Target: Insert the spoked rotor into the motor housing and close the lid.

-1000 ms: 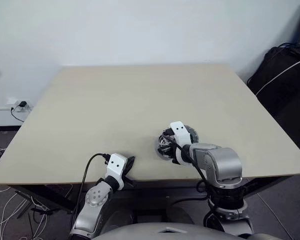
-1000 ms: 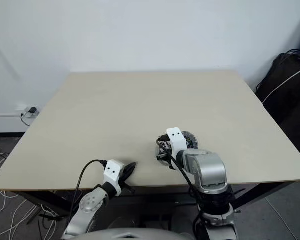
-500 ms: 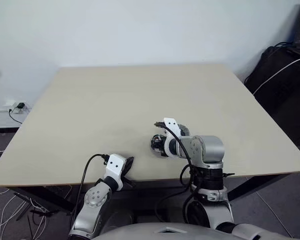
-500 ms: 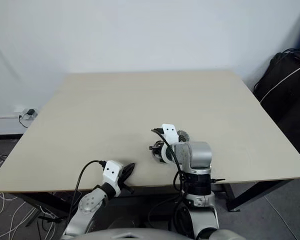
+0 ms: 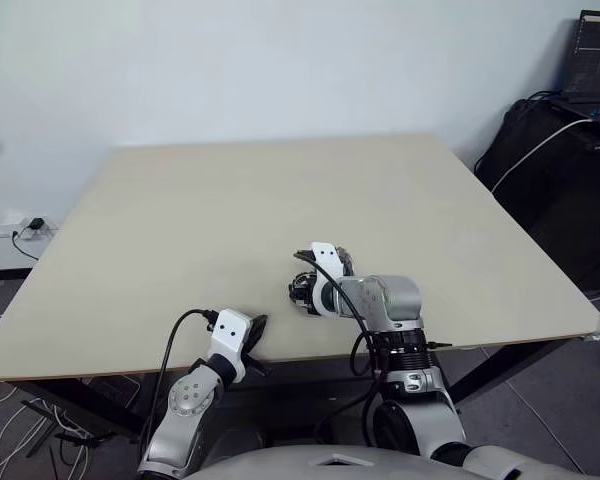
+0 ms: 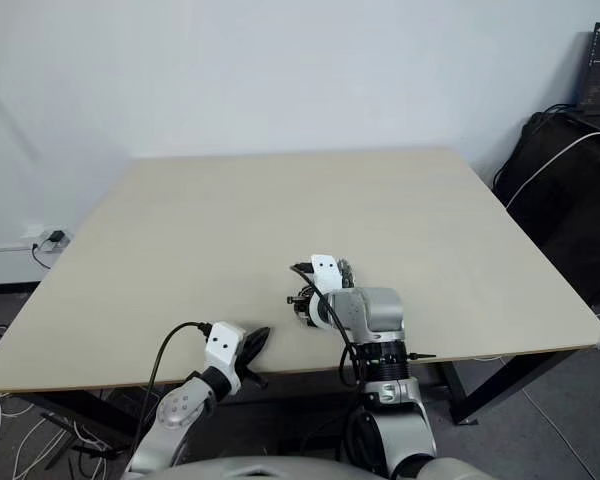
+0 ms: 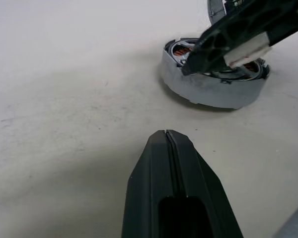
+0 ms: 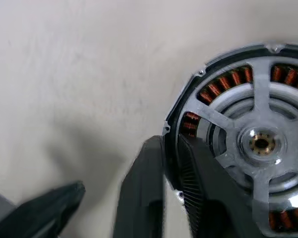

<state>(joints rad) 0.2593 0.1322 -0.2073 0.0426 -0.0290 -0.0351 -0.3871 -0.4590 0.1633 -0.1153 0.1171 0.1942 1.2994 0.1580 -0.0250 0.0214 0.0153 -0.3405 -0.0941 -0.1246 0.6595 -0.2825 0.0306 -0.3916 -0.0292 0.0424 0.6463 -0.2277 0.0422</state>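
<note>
The motor housing (image 8: 238, 144) is a round grey shell lying flat on the table near its front edge, also seen from the left wrist (image 7: 213, 84). The spoked rotor (image 8: 260, 141) sits inside it, silver spokes and a brass hub over copper windings. My right gripper (image 8: 170, 144) points down at the housing's near rim, one finger outside and one inside, shut on the rim. My left gripper (image 7: 167, 144) rests shut and empty at the table's front edge, a short way from the housing. A small grey piece (image 5: 347, 262) behind the right gripper may be the lid; it is mostly hidden.
The beige table (image 5: 230, 200) stretches wide and bare beyond the housing. Its front edge (image 5: 100, 365) runs just under both hands. A dark bag with cables (image 5: 550, 150) and a laptop (image 5: 598, 50) stand off the table at the right.
The right gripper has slid a little to the left and lower, the housing moving with it, and its forearm has swung in under it. The camera has shifted too. The left gripper kept still.
</note>
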